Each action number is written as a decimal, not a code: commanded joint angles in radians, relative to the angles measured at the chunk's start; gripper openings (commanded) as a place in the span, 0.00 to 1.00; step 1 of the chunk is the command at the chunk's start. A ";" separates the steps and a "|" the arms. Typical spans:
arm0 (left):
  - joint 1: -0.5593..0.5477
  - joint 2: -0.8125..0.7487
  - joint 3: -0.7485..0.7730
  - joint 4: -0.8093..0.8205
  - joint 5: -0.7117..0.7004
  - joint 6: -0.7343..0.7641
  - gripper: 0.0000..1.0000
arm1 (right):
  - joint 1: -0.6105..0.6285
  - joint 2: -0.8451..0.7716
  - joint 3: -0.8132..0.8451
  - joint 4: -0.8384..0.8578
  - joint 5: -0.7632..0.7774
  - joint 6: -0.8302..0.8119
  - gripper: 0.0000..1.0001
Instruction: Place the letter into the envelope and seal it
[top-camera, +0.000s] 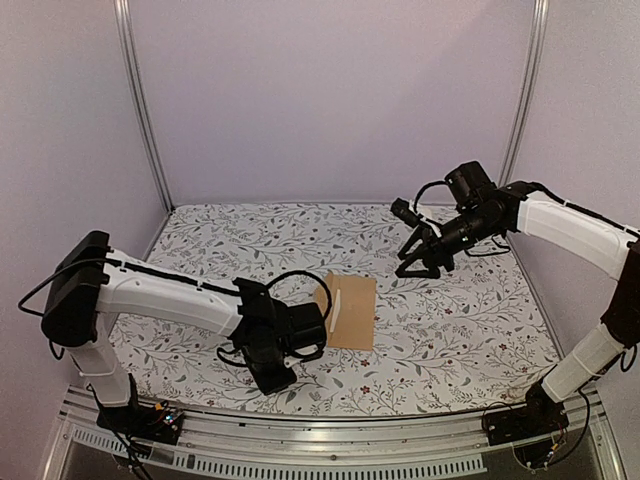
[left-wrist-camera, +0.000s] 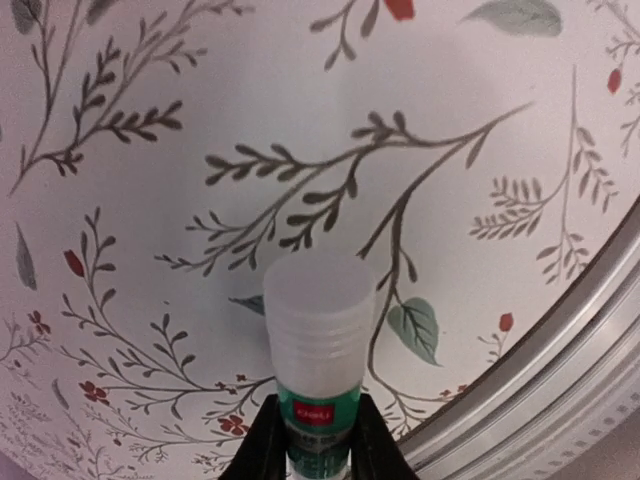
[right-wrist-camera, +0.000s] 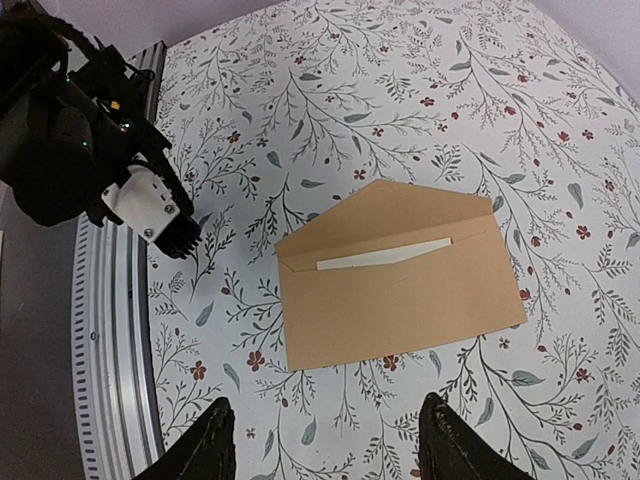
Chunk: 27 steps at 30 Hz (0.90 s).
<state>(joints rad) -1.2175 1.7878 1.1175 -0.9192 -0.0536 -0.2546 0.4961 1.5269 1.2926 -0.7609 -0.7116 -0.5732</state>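
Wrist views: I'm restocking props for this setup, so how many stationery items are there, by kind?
Tan kraft-paper envelope: 1
Cream paper letter, tucked inside it: 1
Green glue stick with frosted cap: 1
Total: 3

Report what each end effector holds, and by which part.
The left end effector grips a green plastic glue stick with a frosted cap by its green barrel, just below the cap. The right end effector is open and holds nothing.
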 joint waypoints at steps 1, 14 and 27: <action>-0.014 0.005 0.152 -0.012 -0.048 0.068 0.04 | -0.001 -0.049 0.004 -0.021 0.027 -0.007 0.61; 0.075 0.050 0.449 0.168 0.025 0.151 0.00 | -0.134 -0.036 0.159 -0.106 -0.099 0.037 0.57; 0.144 0.065 0.477 0.491 0.244 0.119 0.00 | -0.135 0.023 0.212 -0.143 -0.296 0.064 0.56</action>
<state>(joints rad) -1.0832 1.8420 1.5799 -0.5392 0.1146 -0.1349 0.3584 1.5135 1.4631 -0.8619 -0.8948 -0.5117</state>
